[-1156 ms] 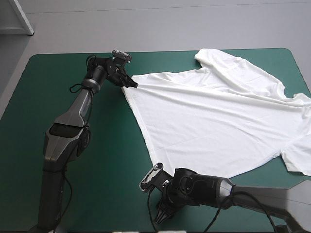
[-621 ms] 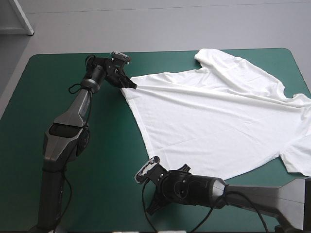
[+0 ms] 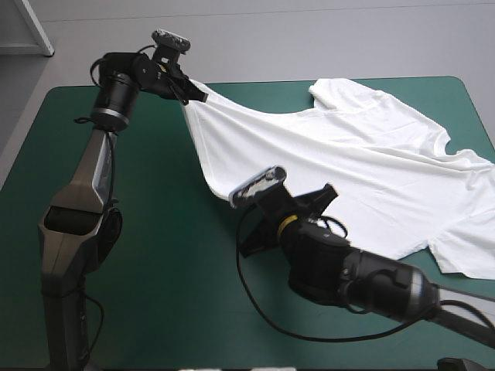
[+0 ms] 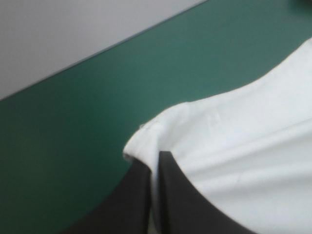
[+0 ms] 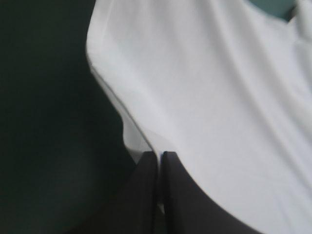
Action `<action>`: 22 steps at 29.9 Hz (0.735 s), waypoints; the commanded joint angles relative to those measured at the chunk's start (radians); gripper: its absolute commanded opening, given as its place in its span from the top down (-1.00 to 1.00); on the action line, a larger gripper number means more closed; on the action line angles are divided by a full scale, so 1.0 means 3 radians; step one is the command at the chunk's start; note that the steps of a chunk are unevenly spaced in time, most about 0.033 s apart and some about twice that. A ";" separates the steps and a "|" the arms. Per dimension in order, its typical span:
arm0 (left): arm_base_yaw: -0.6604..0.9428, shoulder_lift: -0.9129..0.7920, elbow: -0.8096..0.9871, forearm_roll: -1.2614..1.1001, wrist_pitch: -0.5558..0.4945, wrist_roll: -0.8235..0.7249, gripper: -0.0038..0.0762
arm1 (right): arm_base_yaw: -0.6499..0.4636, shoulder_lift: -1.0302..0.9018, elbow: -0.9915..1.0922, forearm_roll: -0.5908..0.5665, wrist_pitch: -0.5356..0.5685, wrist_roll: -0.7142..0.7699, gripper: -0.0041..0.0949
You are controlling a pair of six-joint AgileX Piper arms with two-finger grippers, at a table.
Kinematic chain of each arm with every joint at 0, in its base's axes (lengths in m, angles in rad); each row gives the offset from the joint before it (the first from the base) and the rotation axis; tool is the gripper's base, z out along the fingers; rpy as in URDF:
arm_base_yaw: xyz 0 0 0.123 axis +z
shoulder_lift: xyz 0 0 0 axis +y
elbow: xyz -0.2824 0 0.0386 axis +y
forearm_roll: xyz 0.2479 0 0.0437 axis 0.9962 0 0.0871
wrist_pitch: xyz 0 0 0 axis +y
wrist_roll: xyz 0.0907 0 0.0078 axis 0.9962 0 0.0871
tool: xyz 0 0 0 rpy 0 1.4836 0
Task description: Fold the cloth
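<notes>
Judged risk: either hem corner of the T-shirt [image 3: 332, 154] may be slipping free if the raised fabric is being drawn too taut, spoiling the fold. The right gripper [image 5: 160, 153], near the centre of the teal-green cover [image 3: 155, 294], is pinching the near corner, fingers all but closed. The left gripper [image 4: 158, 155], at 11 o'clock, is clamping the far corner likewise, the rest trailing toward 3 o'clock.

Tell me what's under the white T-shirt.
Teal-green table cover shows around the white short-sleeved T-shirt, whose hem the left gripper and right gripper hold raised. Beneath the spread part is hidden.
</notes>
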 commanded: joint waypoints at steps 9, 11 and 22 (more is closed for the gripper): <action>0.0001 -0.1361 -0.0263 0.0031 -0.0087 -0.0279 0.85 | -0.0013 -0.0210 -0.2060 -0.0508 0.0374 -0.1308 0.95; 0.0001 -0.1523 -0.0263 0.0102 -0.0128 -0.0295 0.85 | -0.0013 -0.0210 -0.2313 -0.0646 0.0374 -0.1461 0.95; 0.0001 -0.2401 -0.0263 0.0238 -0.0762 -0.0148 0.85 | -0.0013 -0.0203 -0.3606 -0.0949 0.0036 -0.2144 0.95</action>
